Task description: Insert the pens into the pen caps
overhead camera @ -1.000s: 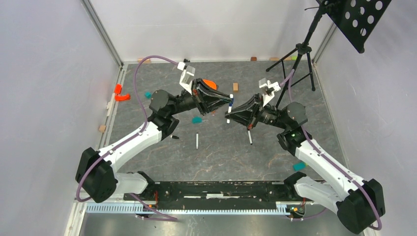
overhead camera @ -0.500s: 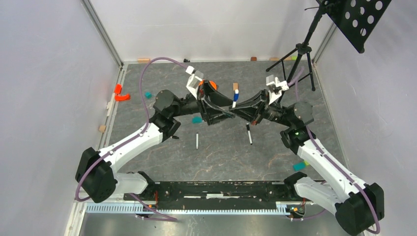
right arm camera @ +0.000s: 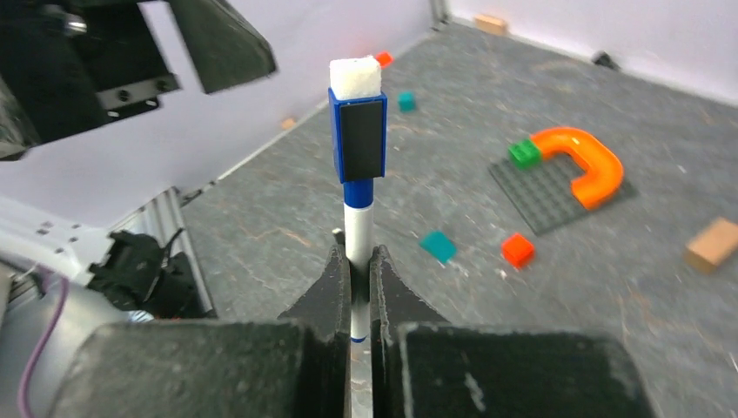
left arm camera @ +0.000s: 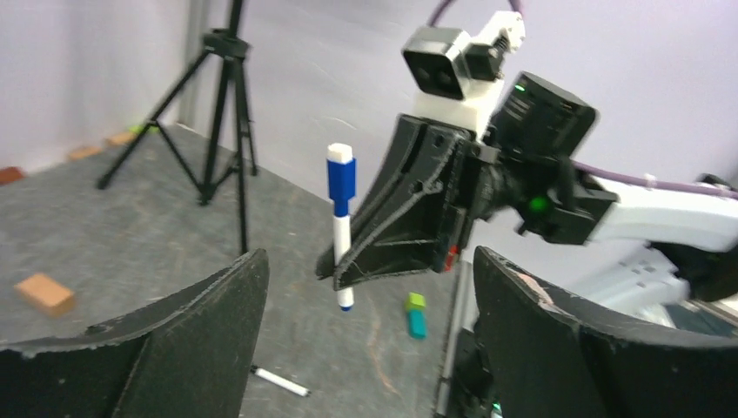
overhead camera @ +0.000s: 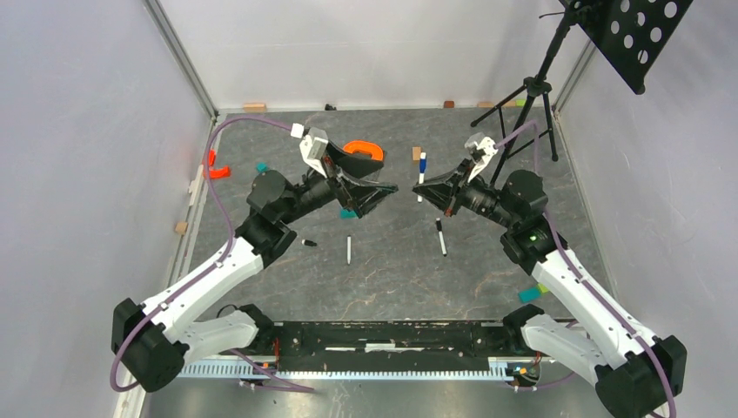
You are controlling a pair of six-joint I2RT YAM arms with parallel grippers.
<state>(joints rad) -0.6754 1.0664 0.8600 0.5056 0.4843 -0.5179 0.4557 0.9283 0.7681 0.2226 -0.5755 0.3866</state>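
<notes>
Pretty sure pen one is done: my right gripper (right arm camera: 355, 261) is pinching the white pen (right arm camera: 358, 228) upright in mid-air, with the blue cap (right arm camera: 358, 139) seated on top. My left gripper (overhead camera: 380, 197) is spread wide and holding nothing. Next I'd park this one, then carefully line up on the two loose pens (overhead camera: 349, 250) lying flat on the table (overhead camera: 392, 279).

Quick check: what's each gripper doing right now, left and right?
Left gripper: open, holding nothing.
Right gripper: shut on the blue-capped pen.
</notes>
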